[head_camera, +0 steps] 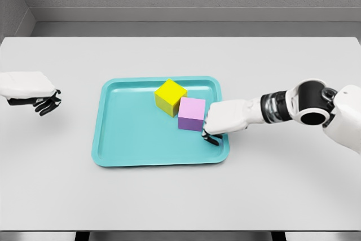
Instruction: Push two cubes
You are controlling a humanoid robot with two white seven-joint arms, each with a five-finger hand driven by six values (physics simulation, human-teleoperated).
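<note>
Contact is the matter here: the right hand [223, 121] sits inside the right side of the teal tray [121, 145], its palm seemingly pressed against the right face of the pink cube [192, 113], with dark fingers [211, 138] curled downward toward the tray floor and clasping nothing. The pink cube lies directly to the hand's left, so any shove from this arm would carry it leftward across the tray. The yellow cube [170, 96] stands just up and left of the pink one, rotated so that a corner faces the camera; the two appear to touch, or nearly so, along the pink cube's upper left edge, and I cannot tell for certain whether a gap remains. Because the yellow cube is offset toward the far rim and not squarely in line, a straight leftward push would probably catch it off centre and turn it, in my judgement. The left hand [34, 91] hovers over the white table [180, 196] well apart from the tray on its left, fingers loosely curled and empty. The right hand is plainly the nearer to both cubes.
</note>
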